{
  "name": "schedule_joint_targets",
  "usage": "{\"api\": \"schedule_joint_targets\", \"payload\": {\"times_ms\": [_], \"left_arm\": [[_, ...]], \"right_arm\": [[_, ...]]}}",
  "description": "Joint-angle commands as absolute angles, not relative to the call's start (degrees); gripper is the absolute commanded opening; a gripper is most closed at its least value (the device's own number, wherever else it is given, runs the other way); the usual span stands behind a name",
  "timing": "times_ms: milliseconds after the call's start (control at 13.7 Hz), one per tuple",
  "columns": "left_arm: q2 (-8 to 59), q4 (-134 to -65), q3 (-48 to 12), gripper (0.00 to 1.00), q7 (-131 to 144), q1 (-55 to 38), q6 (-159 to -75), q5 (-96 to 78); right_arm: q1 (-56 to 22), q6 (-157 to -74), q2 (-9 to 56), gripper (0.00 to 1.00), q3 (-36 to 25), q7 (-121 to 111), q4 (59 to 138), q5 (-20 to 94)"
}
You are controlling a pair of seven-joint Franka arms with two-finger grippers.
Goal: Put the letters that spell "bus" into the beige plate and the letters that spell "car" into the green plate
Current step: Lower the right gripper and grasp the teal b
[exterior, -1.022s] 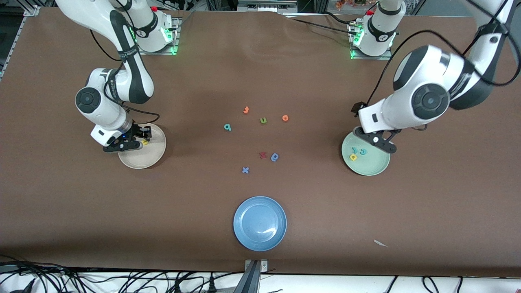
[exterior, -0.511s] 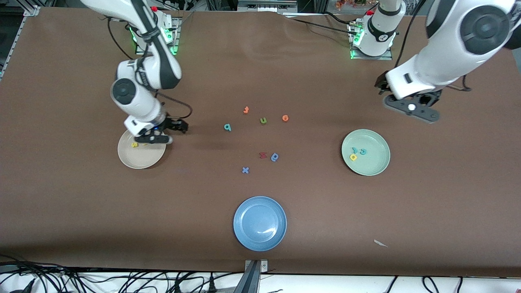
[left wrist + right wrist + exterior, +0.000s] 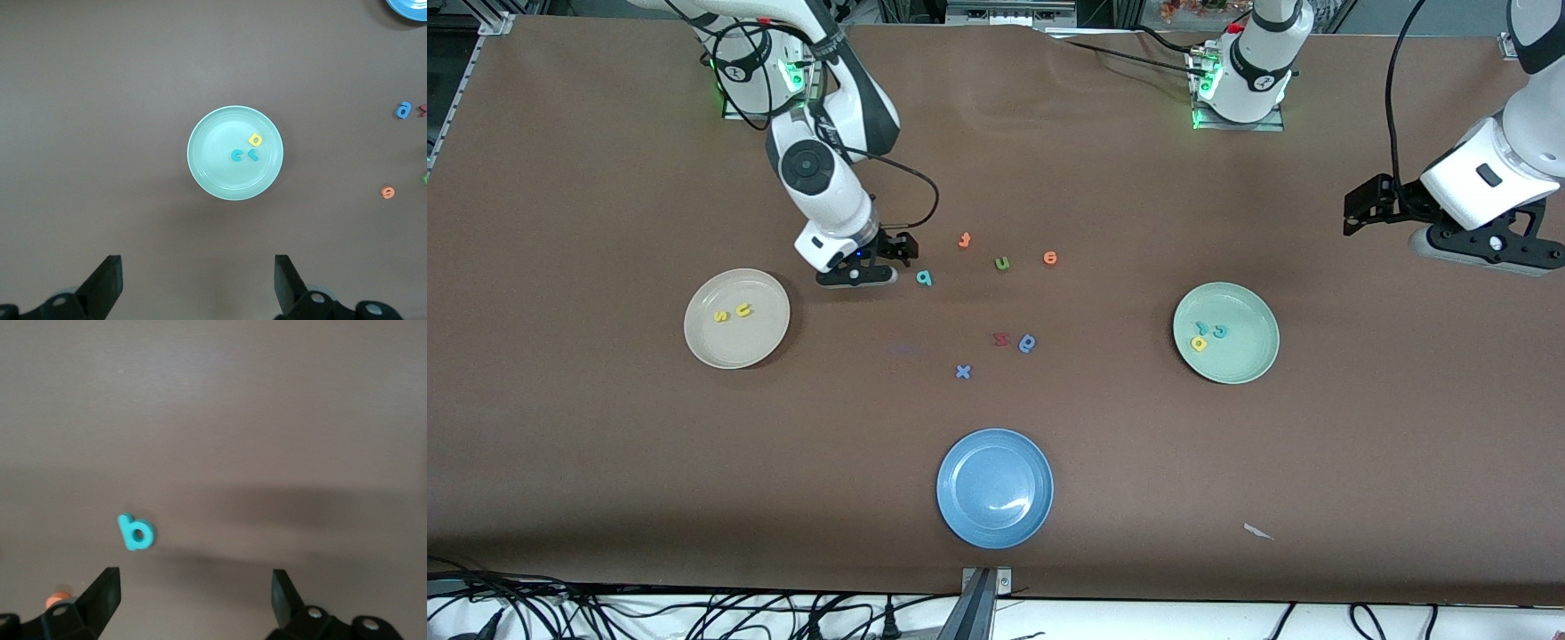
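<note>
Front view: the teal "c", teal "r" and yellow "a" foam letters [image 3: 1208,335] are seen in the round pale green plate [image 3: 1249,360], the yellow foam "s" and "u" [image 3: 732,313] in the round beige plate [image 3: 758,349], while the teal foam "b" [image 3: 924,278], left on the table well apart from the beige plate, is approached by the open, empty right gripper [image 3: 889,260], and the left gripper [image 3: 1485,253], open and empty, is parked away from the green plate.

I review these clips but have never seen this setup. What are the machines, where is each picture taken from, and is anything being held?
Two robot arms share a brown table. One picture looks down from across it; the other two come from cameras on the arms' wrists. The right gripper, open and empty, hangs beside the teal "b". The left gripper, open and empty, waits at its arm's end. The beige plate holds a yellow "u" and "s"; the green plate holds "c", "a", "r". Spare letters and a blue plate remain.
</note>
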State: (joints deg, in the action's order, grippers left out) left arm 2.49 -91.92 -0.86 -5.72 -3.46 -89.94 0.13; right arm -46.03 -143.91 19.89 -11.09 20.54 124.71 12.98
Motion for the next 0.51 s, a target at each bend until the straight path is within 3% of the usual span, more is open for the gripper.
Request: {"api": "schedule_joint_targets", "payload": {"times_ms": [0,438], "left_arm": [[0.53,-93.61,1.76,1.0,-5.36,-6.5,-90.7,1.14],[0.18,-91.85,0.53,1.0,-5.36,-5.98,-89.48,1.05]], "right_arm": [[-47.72,-144.23,25.83,1.0,-11.34,20.23,119.02,12.48],[-49.74,-143.7,29.79,1.0,-11.16,14.15,116.28,12.13]]}}
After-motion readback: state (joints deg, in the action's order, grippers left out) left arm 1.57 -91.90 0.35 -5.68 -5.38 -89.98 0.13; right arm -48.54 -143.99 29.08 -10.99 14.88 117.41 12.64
